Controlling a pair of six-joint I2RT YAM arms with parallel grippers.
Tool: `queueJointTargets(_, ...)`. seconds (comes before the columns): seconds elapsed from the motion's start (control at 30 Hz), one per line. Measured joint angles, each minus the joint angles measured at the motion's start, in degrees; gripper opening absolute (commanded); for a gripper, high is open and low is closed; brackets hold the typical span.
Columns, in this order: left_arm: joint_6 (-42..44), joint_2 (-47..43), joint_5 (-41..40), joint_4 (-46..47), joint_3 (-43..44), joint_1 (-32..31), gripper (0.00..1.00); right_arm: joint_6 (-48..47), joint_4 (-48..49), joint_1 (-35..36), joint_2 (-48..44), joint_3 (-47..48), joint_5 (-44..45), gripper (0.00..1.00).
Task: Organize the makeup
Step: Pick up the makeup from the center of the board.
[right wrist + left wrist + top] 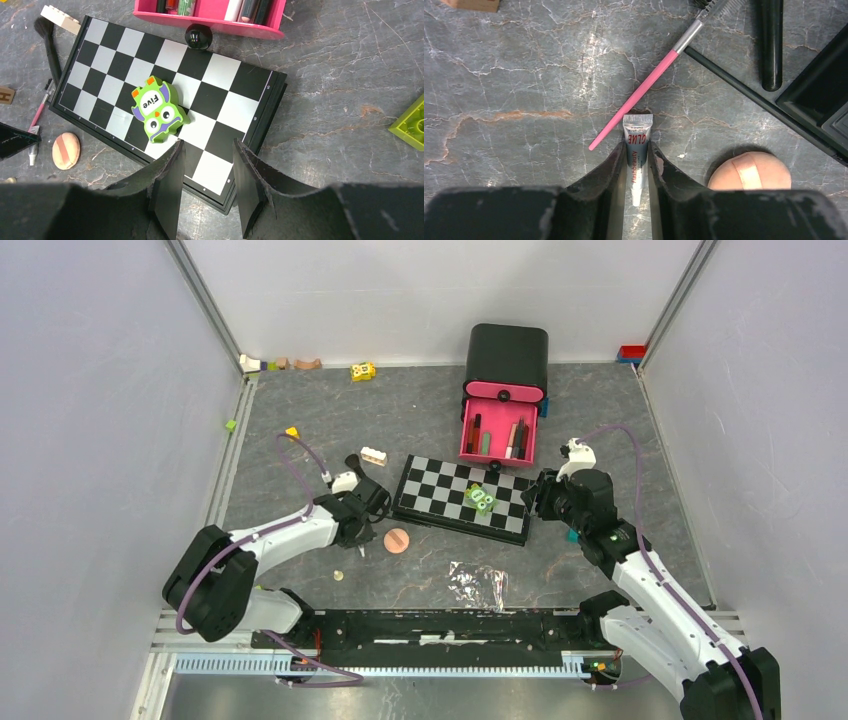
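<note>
My left gripper [637,146] is shut on a small silver-teal tube [637,131] marked "GLUE", low over the table. A thin pink-handled brush [644,90] lies slanted just beyond it, and a round peach puff [749,171] lies to the right. A black brush handle [770,45] lies by the chequered board [819,100]. In the top view the left gripper [372,502] is left of the board and the puff [397,540]. My right gripper [207,147] is open and empty over the board's near corner. The pink drawer [497,435] holds several pencils.
A green owl block [157,112] sits on the chequered board [450,498]. A black box [507,358] stands behind the drawer. A white brick [374,455], a clear wrapper [478,583], a green block [410,125] and small toys by the back wall [362,371] lie around.
</note>
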Motion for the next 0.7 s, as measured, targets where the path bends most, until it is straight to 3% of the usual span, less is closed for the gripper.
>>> queueJointTargets(0.43, 0.96, -1.2, 0.13, -1.53, 0.48, 0.07, 0.19, 0.15, 0.0, 0.0, -0.02, 0.0, -0.07, 0.46)
queueJointTargets(0.7, 4.24, -5.01, 0.07, -4.55, 8.37, 0.07, 0.19, 0.17, 0.02, 0.0, 0.0, 0.0, -0.48, 0.47)
